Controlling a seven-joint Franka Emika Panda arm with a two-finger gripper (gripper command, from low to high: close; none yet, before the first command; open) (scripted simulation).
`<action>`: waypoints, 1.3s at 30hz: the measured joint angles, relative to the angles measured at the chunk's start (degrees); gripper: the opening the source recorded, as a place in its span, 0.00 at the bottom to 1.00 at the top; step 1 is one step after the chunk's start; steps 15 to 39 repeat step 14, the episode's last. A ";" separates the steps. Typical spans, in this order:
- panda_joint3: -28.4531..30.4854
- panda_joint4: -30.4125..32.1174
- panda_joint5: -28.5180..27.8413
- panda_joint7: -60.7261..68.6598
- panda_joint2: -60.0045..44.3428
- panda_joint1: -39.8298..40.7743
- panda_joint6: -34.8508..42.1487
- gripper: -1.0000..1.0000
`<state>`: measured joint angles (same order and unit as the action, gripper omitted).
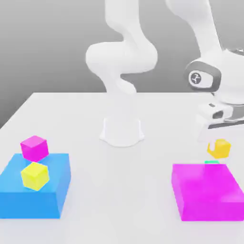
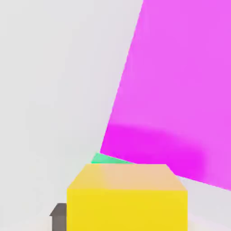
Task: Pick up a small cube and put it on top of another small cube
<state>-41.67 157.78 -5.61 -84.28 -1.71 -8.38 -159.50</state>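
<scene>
A yellow cube (image 2: 127, 210) partly hides a green cube (image 2: 104, 158) beside the large magenta block (image 2: 180, 81).

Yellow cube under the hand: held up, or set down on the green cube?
Held up: in the exterior view the yellow cube hangs below the hand, with bare tabletop between it and the green cube.

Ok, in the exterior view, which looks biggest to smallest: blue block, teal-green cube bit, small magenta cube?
1. Blue block
2. Small magenta cube
3. Teal-green cube, mostly hidden behind the magenta block
</scene>
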 joint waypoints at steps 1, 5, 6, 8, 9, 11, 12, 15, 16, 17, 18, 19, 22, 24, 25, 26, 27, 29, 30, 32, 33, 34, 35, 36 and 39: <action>0.57 -0.07 -2.08 -1.50 -1.02 -0.11 -0.66 0.00; 4.57 -0.28 -10.57 -7.57 -5.23 -2.57 -3.39 0.00; 5.92 -0.32 -12.63 -9.04 -6.28 -3.45 -4.11 0.00; 8.75 -0.36 -16.64 -11.90 -8.37 -5.38 -5.57 0.00; 9.61 -0.37 -17.77 -12.70 -8.97 -5.97 -6.01 1.00; 9.61 -0.37 -17.76 -12.70 -8.97 -5.99 -6.01 1.00; 9.61 -0.37 -17.76 -12.70 -8.97 -5.99 -6.01 1.00; 9.61 -0.37 -17.76 -12.70 -8.97 -5.99 -6.01 1.00; 9.61 -0.37 -17.76 -12.70 -8.97 -5.99 -6.01 1.00; 9.61 -0.37 -17.76 -12.70 -8.97 -5.99 -6.01 1.00; 9.61 -0.37 -17.76 -12.70 -8.97 -5.99 -6.01 1.00; 9.61 -0.37 -17.76 -12.70 -8.97 -5.99 -6.01 1.00; 9.61 -0.37 -17.76 -12.70 -8.97 -5.99 -6.01 1.00; 9.61 -0.37 -17.76 -12.70 -8.97 -5.99 -6.01 1.00; 9.61 -0.37 -17.76 -12.70 -8.97 -5.99 -6.01 1.00; 9.61 -0.37 -17.76 -12.70 -8.97 -5.99 -6.01 1.00; 9.61 -0.37 -17.76 -12.70 -8.97 -5.99 -6.01 1.00; 9.61 -0.37 -17.76 -12.70 -8.97 -5.99 -6.01 1.00; 9.61 -0.37 -17.76 -12.70 -8.97 -5.99 -6.01 1.00; 9.61 -0.37 -17.76 -12.70 -8.97 -5.99 -6.01 1.00; 9.61 -0.37 -17.76 -12.70 -8.97 -5.99 -6.01 1.00; 9.61 -0.37 -17.76 -12.70 -8.97 -5.99 -6.01 1.00; 9.61 -0.37 -17.76 -12.70 -8.97 -5.99 -6.01 1.00; 9.61 -0.37 -17.76 -12.70 -8.97 -5.99 -6.01 1.00; 9.61 -0.37 -17.76 -12.70 -8.97 -5.99 -6.01 1.00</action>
